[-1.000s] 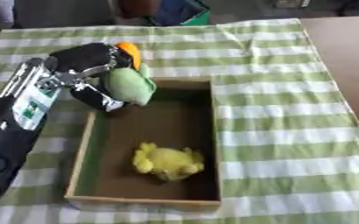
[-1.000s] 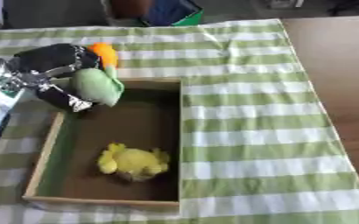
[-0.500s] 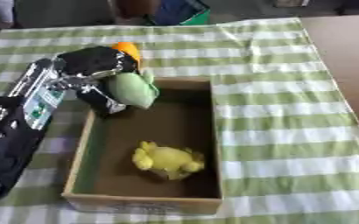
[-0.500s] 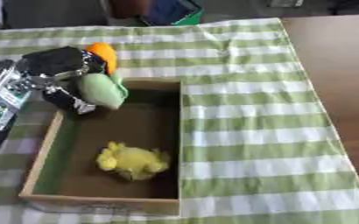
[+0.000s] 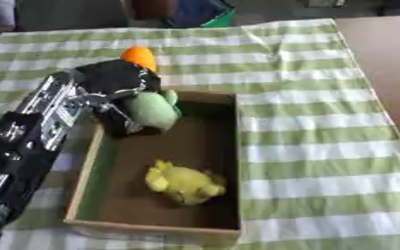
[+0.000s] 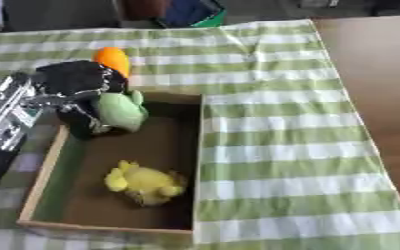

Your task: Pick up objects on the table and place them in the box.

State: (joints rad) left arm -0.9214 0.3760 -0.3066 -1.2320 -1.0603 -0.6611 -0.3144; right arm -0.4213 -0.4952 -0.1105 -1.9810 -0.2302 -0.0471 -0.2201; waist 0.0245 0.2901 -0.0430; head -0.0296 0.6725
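Left eye view: left hand (image 5: pixel 110 85) curled round green plush toy (image 5: pixel 153 110), held over far left corner of box (image 5: pixel 225 229). Yellow plush toy (image 5: pixel 185 182) lies inside box. Orange object (image 5: pixel 139 57) on striped cloth (image 5: pixel 314 127) behind hand.

A: Here's the brown wooden table (image 6: pixel 370 63), bare along its right side, the rest under a green-and-white striped cloth (image 5: pixel 314 146).

B: And on the cloth?

A: A shallow rectangular wooden box with a dark floor (image 5: pixel 229 146) sits left of centre, its long sides running away from the camera. Just beyond its far left corner lies a small orange rounded object (image 6: pixel 112 58), resting on the cloth.

B: How does the cloth lie?

A: Mostly flat, stripes running side to side, with a slight ripple near the far edge. Its right edge stops short of the table's edge.
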